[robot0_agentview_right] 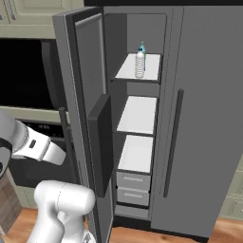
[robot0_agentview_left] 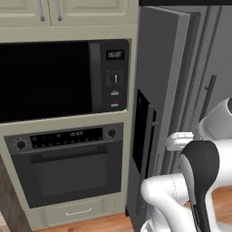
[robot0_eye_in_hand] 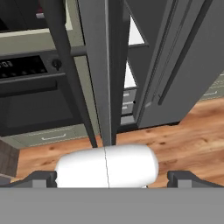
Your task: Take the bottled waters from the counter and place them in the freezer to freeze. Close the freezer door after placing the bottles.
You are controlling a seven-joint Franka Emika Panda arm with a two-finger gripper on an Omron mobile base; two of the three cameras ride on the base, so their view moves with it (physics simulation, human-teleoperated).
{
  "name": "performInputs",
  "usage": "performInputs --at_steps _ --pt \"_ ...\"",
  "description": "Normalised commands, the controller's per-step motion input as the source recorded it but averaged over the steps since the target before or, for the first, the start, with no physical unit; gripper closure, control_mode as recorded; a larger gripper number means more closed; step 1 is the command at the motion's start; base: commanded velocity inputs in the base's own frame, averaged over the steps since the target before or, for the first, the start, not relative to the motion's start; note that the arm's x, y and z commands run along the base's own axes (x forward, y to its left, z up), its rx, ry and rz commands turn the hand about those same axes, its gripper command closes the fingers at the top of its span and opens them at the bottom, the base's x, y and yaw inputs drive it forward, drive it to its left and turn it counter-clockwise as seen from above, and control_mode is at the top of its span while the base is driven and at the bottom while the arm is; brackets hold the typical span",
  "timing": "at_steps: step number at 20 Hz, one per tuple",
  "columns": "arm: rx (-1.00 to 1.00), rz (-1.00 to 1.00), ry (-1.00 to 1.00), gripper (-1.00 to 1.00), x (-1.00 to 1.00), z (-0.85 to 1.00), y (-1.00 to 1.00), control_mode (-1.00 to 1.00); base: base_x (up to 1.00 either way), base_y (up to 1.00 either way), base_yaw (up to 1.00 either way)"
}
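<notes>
Your gripper (robot0_eye_in_hand: pixel 112 177) is spread wide with nothing between its two dark tips. In the hand view it looks down at the wooden floor (robot0_eye_in_hand: pixel 183 131), with the thin edge of the freezer door (robot0_eye_in_hand: pixel 105 65) standing straight ahead. The black oven (robot0_eye_in_hand: pixel 30 87) is to the left of that edge, and white shelves peek out to the right of it.

In the left base view you see the outer face of the freezer door (robot0_agentview_left: pixel 158 90), swung out toward you, with its black dispenser panel (robot0_agentview_left: pixel 141 131). The microwave (robot0_agentview_left: pixel 63 77) and the oven (robot0_agentview_left: pixel 68 167) sit to its left.

In the right base view the freezer (robot0_agentview_right: pixel 137 118) stands open. Both bottled waters (robot0_agentview_right: pixel 139 61) stand upright on the top shelf (robot0_agentview_right: pixel 130 71), one right behind the other. The clear ribbed one is in front, and the blue one with the green cap is behind it. The fridge door (robot0_agentview_right: pixel 204 118) beside it is closed.
</notes>
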Motion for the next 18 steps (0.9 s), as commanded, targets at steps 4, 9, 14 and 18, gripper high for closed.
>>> performInputs --at_steps 4,9,14,18 --pt "0.00 0.00 0.00 -1.00 0.00 0.00 0.00 1.00 0.00 0.00 0.00" --pt "0.00 0.00 0.00 -1.00 0.00 0.00 0.00 1.00 0.00 0.00 0.00" --pt "-0.02 -0.01 -0.03 -1.00 0.00 0.00 0.11 -1.00 0.00 0.01 0.00" --pt "-0.10 -0.27 -0.05 -1.00 0.08 0.00 0.62 -1.00 0.00 0.00 0.00"
